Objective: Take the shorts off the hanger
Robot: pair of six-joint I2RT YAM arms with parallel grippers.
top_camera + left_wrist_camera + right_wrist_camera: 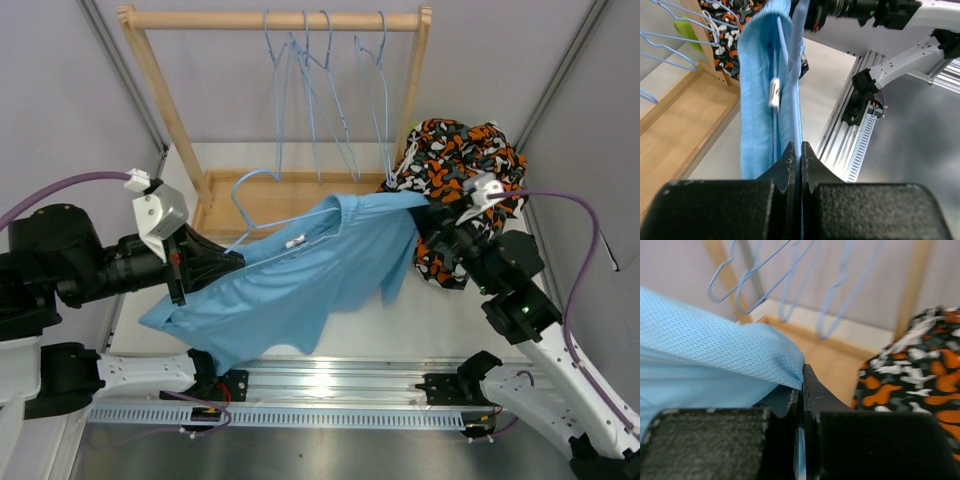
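The light blue shorts [290, 285] hang stretched between both grippers above the table. My left gripper [228, 262] is shut on their left end, with blue cloth pinched between the jaws [801, 147]. My right gripper [428, 215] is shut on the right edge of the cloth [801, 377]. A blue wire hanger [236, 200] lies along the top of the shorts. A white label [295, 240] [774, 92] is on the fabric. The camouflage shorts [460, 160] lie heaped at the right, just behind my right gripper.
A wooden rack [270, 18] stands at the back with several bare blue hangers [325, 90] on its rail. Its wooden base [215, 205] lies under the shorts' far side. A metal rail [330, 375] runs along the near edge.
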